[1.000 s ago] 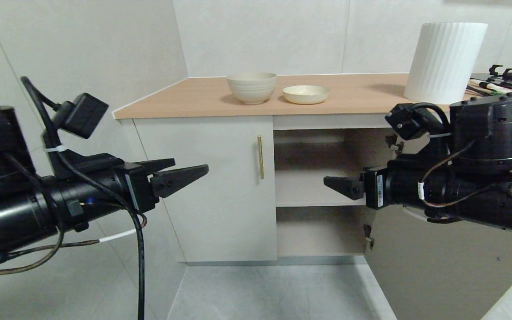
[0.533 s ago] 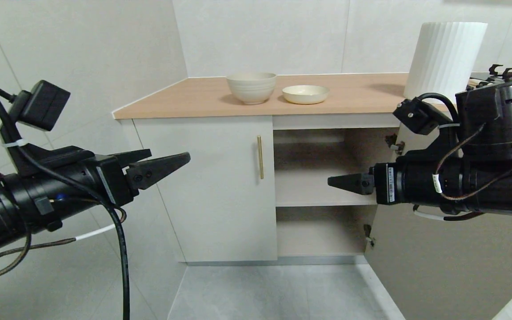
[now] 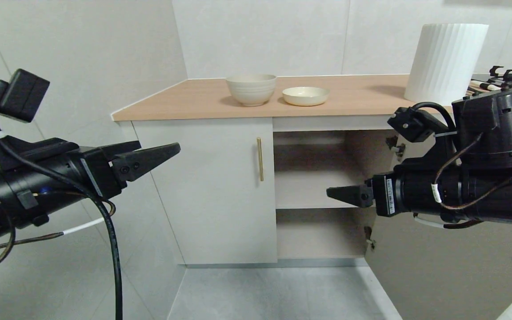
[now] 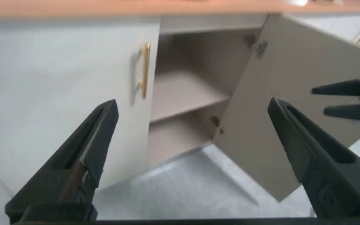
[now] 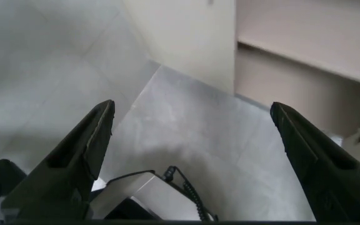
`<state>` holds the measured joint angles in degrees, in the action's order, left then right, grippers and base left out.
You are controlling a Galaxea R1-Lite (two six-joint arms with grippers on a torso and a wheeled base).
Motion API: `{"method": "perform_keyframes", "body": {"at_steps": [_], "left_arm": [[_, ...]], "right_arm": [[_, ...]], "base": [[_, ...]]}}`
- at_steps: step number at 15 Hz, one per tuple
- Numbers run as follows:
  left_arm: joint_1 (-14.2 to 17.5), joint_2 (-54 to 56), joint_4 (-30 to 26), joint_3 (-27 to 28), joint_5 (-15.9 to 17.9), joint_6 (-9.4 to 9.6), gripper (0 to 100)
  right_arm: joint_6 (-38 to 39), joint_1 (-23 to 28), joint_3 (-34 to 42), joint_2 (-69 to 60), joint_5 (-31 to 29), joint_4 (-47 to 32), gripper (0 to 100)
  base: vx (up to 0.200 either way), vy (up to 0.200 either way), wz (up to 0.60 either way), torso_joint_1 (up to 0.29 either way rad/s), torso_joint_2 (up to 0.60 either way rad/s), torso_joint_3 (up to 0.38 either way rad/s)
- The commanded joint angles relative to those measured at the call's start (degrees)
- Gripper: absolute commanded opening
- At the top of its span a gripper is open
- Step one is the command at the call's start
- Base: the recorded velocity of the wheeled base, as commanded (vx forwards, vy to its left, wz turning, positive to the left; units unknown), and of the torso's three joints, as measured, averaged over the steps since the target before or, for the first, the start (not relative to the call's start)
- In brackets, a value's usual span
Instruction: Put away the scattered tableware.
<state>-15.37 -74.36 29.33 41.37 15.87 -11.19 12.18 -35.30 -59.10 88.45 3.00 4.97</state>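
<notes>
A cream bowl (image 3: 251,89) and a shallow cream dish (image 3: 306,95) stand side by side on the wooden countertop (image 3: 185,100). Below them the cabinet's right half is open, with a bare shelf (image 3: 314,191) inside. My left gripper (image 3: 160,145) hangs open in front of the closed left door, below the counter's level and holding nothing. In the left wrist view my left gripper (image 4: 192,103) frames the open compartment. My right gripper (image 3: 334,194) is level with the shelf at the opening's right side. Its wrist view has the right gripper (image 5: 191,105) open and empty over the floor.
A tall white ribbed cylinder (image 3: 445,62) stands on the counter's right part, with dark utensils (image 3: 511,80) beyond it. The closed door carries a brass handle (image 3: 260,158). The open right door (image 3: 438,266) swings out below my right arm. Grey floor (image 3: 274,293) lies before the cabinet.
My left gripper has drawn back to the left and risen a little. The right arm lifted slightly, then settled back down, its gripper staying near the opening.
</notes>
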Motion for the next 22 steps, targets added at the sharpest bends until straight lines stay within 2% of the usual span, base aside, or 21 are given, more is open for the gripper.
{"method": "perform_keyframes", "body": {"at_steps": [1,5,11,17,22], "left_arm": [[0.3,-0.4,-0.1,0.1,0.0,-0.06,100],[2.0,-0.6,-0.1,0.3,0.2,-0.15,100],[2.3,-0.6,-0.1,0.6,0.2,-0.15,100],[2.3,-0.5,-0.2,0.4,0.4,-0.15,100],[2.3,-2.7,0.0,0.6,2.0,-0.15,100]], "right_arm": [[0.0,0.1,0.1,0.0,0.0,0.0,100],[0.0,0.1,0.1,0.1,0.0,0.0,100],[-0.8,0.1,1.1,-0.2,0.1,0.7,100],[-1.3,0.1,1.6,-1.1,0.1,0.9,100],[-1.6,0.1,1.5,-0.6,0.1,1.2,100]], "base": [[0.200,0.000,0.00,0.002,0.00,0.002],[0.200,0.000,0.00,0.007,0.00,-0.001],[0.200,0.000,0.00,0.002,0.00,0.004],[0.000,0.000,0.00,0.000,0.00,0.000],[0.000,0.000,0.00,0.000,0.00,0.000]]}}
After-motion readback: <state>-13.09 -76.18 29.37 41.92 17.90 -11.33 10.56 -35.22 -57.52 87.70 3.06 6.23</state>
